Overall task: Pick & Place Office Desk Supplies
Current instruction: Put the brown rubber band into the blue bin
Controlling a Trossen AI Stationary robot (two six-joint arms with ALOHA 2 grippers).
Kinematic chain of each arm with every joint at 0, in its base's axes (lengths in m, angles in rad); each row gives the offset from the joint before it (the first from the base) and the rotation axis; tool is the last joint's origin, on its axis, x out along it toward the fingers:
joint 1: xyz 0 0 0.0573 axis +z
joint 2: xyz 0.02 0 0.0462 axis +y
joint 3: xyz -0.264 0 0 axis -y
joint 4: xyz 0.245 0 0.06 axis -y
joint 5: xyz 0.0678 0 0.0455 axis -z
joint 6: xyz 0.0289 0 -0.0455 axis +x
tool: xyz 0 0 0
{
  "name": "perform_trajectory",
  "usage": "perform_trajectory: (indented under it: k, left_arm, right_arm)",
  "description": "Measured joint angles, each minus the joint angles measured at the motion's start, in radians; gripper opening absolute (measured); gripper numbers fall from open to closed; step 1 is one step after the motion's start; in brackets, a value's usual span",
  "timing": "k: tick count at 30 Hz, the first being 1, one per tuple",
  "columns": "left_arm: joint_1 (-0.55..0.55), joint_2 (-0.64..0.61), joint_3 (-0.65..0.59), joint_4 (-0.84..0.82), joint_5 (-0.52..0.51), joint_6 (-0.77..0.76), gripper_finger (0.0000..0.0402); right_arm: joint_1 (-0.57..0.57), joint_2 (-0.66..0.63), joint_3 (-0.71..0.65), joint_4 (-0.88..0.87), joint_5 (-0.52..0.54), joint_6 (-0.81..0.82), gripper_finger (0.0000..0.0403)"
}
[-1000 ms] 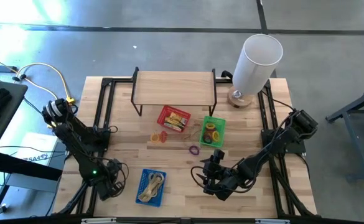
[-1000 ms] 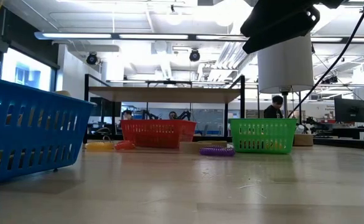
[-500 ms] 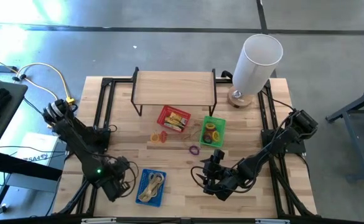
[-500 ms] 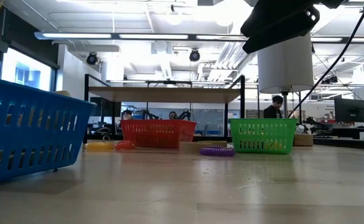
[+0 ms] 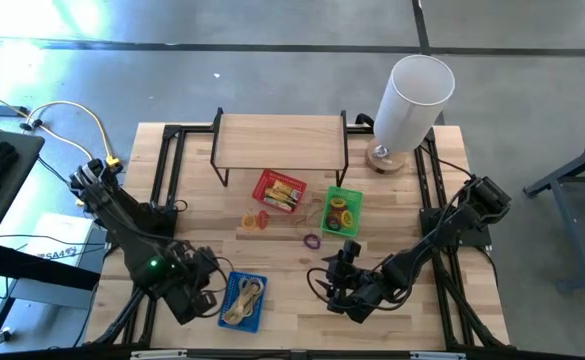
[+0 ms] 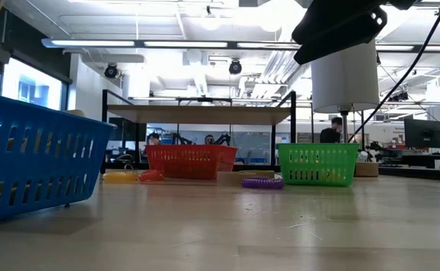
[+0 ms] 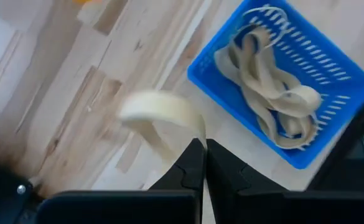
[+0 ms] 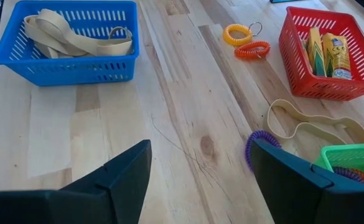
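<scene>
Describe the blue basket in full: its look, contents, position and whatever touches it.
The blue basket is a small rectangular bin that looks like plastic, with slotted walls and floor and an open top. It sits upright on the wooden table near its front edge, left of centre. Inside lies a tangled heap of pale tan bands, some resting against the walls. The left gripper, shut on another tan band, is just beside the basket without touching it. The right gripper is open, farther off.
</scene>
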Motion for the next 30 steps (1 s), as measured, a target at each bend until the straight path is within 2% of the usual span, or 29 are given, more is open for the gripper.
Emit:
perform_trajectory:
  k: [7, 10, 15, 19, 25, 30]
  left_arm:
    - [0.013, 0.025, 0.169, 0.004, -0.042, 0.145, 0.0001]
    - [0.03, 0.075, 0.271, 0.026, -0.062, 0.25, 0.0001]
    - [0.049, 0.175, 0.389, 0.117, -0.041, 0.388, 0.0001]
    - [0.053, 0.223, 0.405, 0.128, -0.015, 0.36, 0.0001]
    - [0.039, 0.259, 0.405, 0.152, -0.082, 0.221, 0.0001]
    - [0.038, 0.305, 0.405, 0.157, -0.076, 0.204, 0.0001]
  right_arm:
    - [0.0, 0.0, 0.0, 0.0, 0.0, 0.0, 0.026]
    - [0.0, 0.0, 0.0, 0.0, 0.0, -0.017, 0.026]
    - [0.0, 0.0, 0.0, 0.0, 0.0, -0.026, 0.026]
    - [0.0, 0.0, 0.0, 0.0, 0.001, -0.028, 0.026]
    - [0.0, 0.0, 0.0, 0.0, 0.002, -0.046, 0.026]
    - [0.0, 0.0, 0.0, 0.0, 0.002, -0.05, 0.026]
